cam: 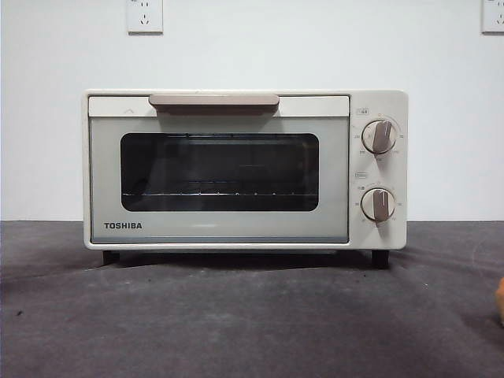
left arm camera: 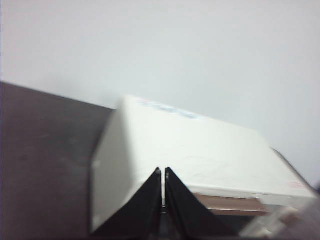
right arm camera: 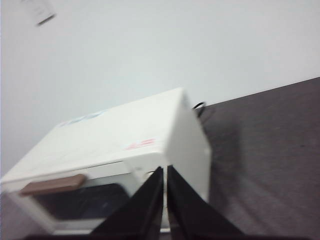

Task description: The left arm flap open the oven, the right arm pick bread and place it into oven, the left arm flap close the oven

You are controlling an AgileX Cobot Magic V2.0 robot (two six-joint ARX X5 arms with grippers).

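Observation:
The cream-white TOSHIBA oven (cam: 244, 169) stands at the middle of the table with its glass door shut and its beige handle (cam: 213, 101) along the top front. A sliver of the orange bread (cam: 500, 301) peeks in at the front view's right edge. My left gripper (left arm camera: 163, 172) is shut and empty, held up in front of the oven (left arm camera: 195, 155), off to its left. In front of the oven (right arm camera: 120, 145), off to its right, hovers my right gripper (right arm camera: 164, 171), shut with nothing in it. Neither arm shows in the front view.
Two round knobs (cam: 379, 136) sit on the oven's right panel. A dark grey cloth (cam: 236, 323) covers the table. A white wall with outlets (cam: 145, 16) stands behind. A black cable (right arm camera: 199, 106) trails behind the oven.

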